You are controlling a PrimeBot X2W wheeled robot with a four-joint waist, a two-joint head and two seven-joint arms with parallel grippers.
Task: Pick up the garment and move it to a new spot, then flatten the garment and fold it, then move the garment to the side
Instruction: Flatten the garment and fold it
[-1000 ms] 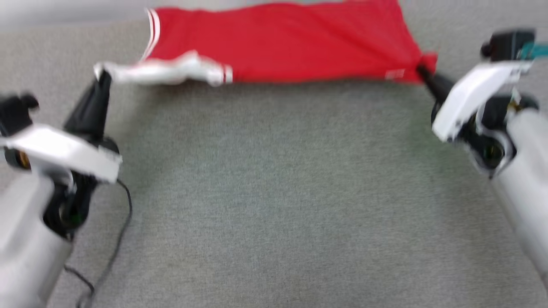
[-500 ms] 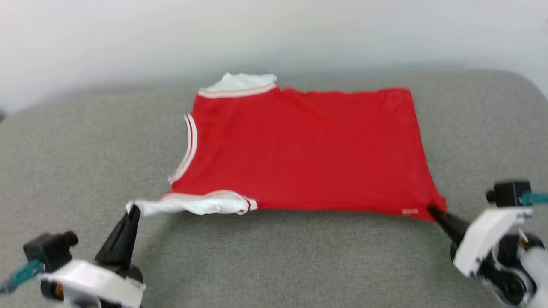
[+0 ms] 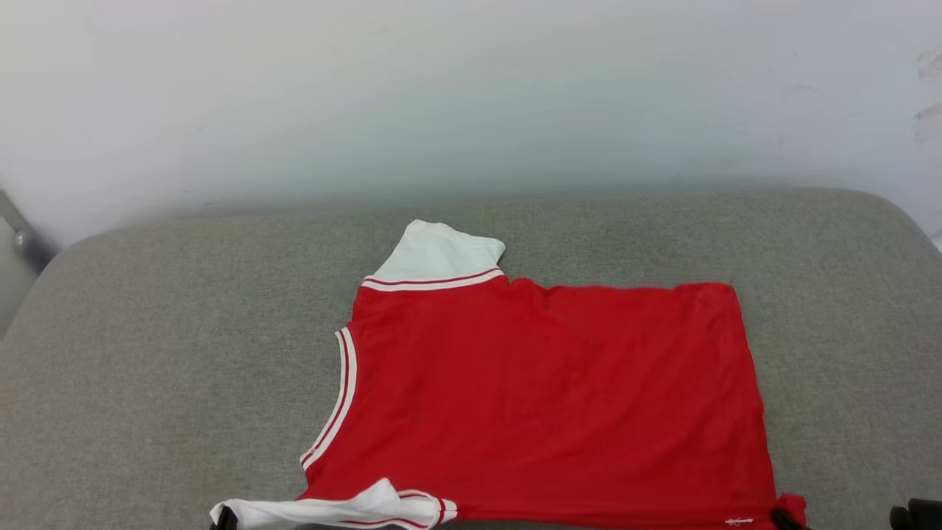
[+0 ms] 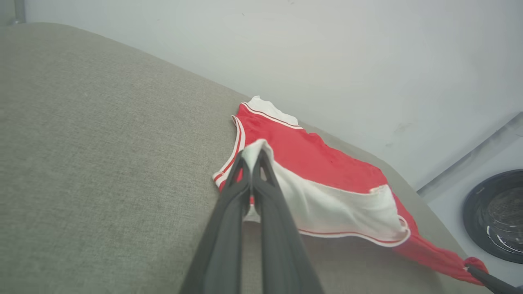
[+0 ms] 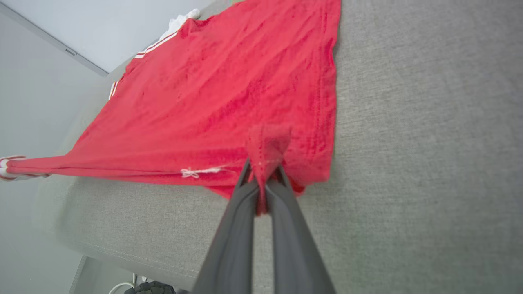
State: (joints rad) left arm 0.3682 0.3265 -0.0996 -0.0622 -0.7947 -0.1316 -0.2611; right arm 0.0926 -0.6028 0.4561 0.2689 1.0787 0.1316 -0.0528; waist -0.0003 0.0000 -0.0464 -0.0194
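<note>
Seen from the head camera, the garment (image 3: 544,397) lies spread nearly flat on the grey padded surface (image 3: 169,353). Its neckline is toward my left and its hem toward my right. The far white sleeve (image 3: 438,254) points at the pale wall (image 3: 441,96), and the near white sleeve (image 3: 331,511) is bunched at the frame's bottom edge. On the left wrist camera, the left end effector (image 4: 251,157) has its two dark fingers (image 4: 222,237) pressed together on the edge of that near sleeve (the cloth peaks up between the tips). The red body runs off toward the wall. On the right wrist camera, the right end effector (image 5: 263,169) pinches the near red hem corner beside a small white stitched mark (image 5: 200,171). The shirt's near edge is drawn taut leftward, and the rest lies smooth on the grey fabric.
</note>
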